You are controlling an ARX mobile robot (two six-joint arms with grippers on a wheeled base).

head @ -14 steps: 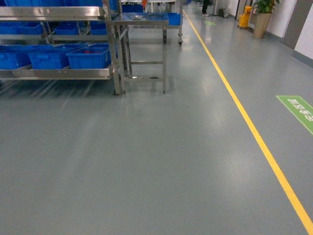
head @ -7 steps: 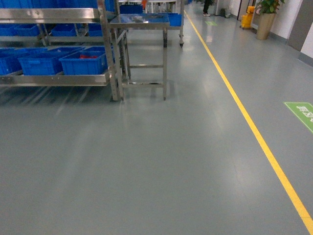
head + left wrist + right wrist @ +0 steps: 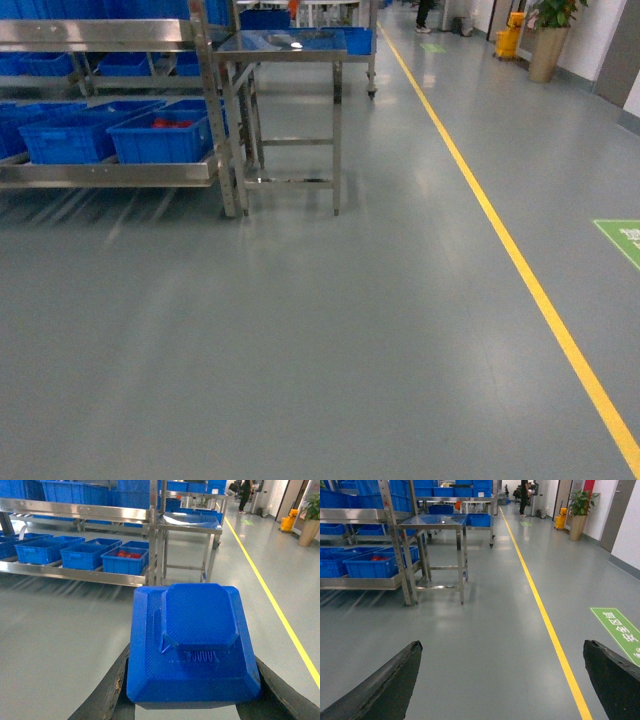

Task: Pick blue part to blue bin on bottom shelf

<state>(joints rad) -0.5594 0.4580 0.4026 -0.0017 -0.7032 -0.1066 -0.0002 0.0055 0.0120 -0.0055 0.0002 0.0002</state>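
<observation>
Left gripper (image 3: 192, 707): clenched on the blue part (image 3: 192, 642), which fills the lower middle of the left wrist view; a dark finger (image 3: 102, 700) shows at its left flank and another at its right, both pressed against the sides.
Blue part: a squat, bevelled block with a raised octagonal top and a small row of ridges on the near face, carried above the grey floor (image 3: 330, 330), not resting on anything.
Right gripper (image 3: 502, 680): released, its two dark fingers (image 3: 385, 685) spread wide apart at the bottom corners of the right wrist view, only floor between them.
Bottom shelf (image 3: 105, 172): a steel rail low on the rack at upper left of the head view, with blue bins sitting side by side along it.
Blue bin (image 3: 160, 138): the rightmost one on that shelf, next to the rack's upright post, with something red lying inside.
Steel table (image 3: 285, 45): just right of the rack, its legs standing on the floor, a glossy steel top.
Yellow line (image 3: 500, 230): runs along the floor from the far aisle down to the lower right.
Green floor marking (image 3: 622, 240): right edge, beyond the yellow line.
Far end: a potted plant (image 3: 550, 35) by the right wall and a person's legs, too small to make out more.
</observation>
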